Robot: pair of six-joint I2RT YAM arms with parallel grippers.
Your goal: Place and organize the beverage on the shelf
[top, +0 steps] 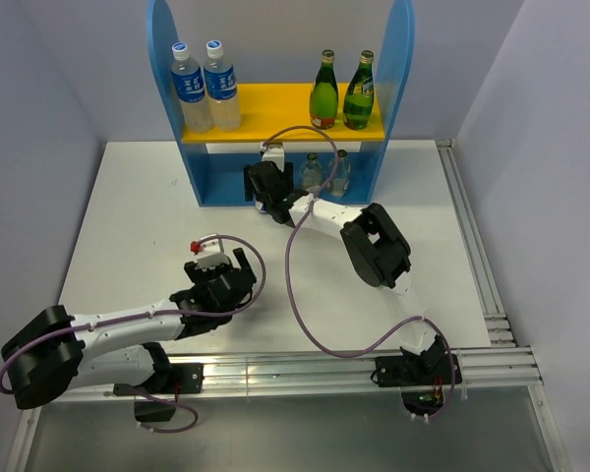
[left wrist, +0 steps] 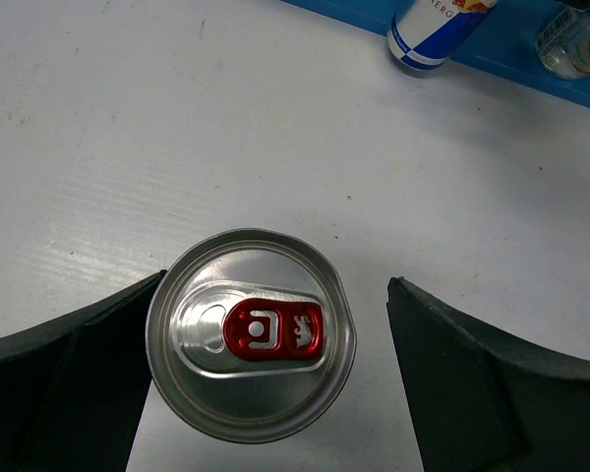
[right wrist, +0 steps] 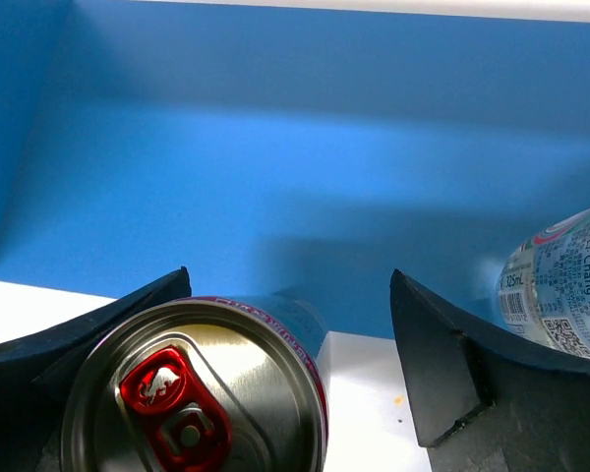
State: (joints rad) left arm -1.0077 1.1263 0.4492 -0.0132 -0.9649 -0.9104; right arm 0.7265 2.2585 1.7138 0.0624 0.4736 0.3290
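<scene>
- Shelf [top: 167,59]: stood at the far side of the table [top: 128,216]. Six of the eight drinks were on it, grouped by kind, so the sorting looked nearly done.
- Taller clear bottles [top: 190,88]: pair at the left end of the shelf's yellow board [top: 275,103]. These are not task items, and the green bottles took up the board's right end.
- Green bottles [top: 324,93]: pair upright at the right end of that board, side by side, likely in their final spot.
- Right gripper [right wrist: 287,285]: reached into the shelf's lower bay, left of centre. Jaws were parted around a can not yet placed. The left pad was close against it and the right pad well apart, which reads as a grasp just starting, not a release.
- Left gripper [left wrist: 275,285]: hung over the table in front of the shelf, jaws spread wide and nothing clamped. It straddled the other can [left wrist: 251,334] from above, probably lined up for a pick.
- Other can: upright, tab up, one of two cans off the shelf. Its place was probably beside the right gripper's can.
- Small clear bottles [top: 313,173]: pair in the lower bay's right half, just beside the right gripper's can.
</scene>
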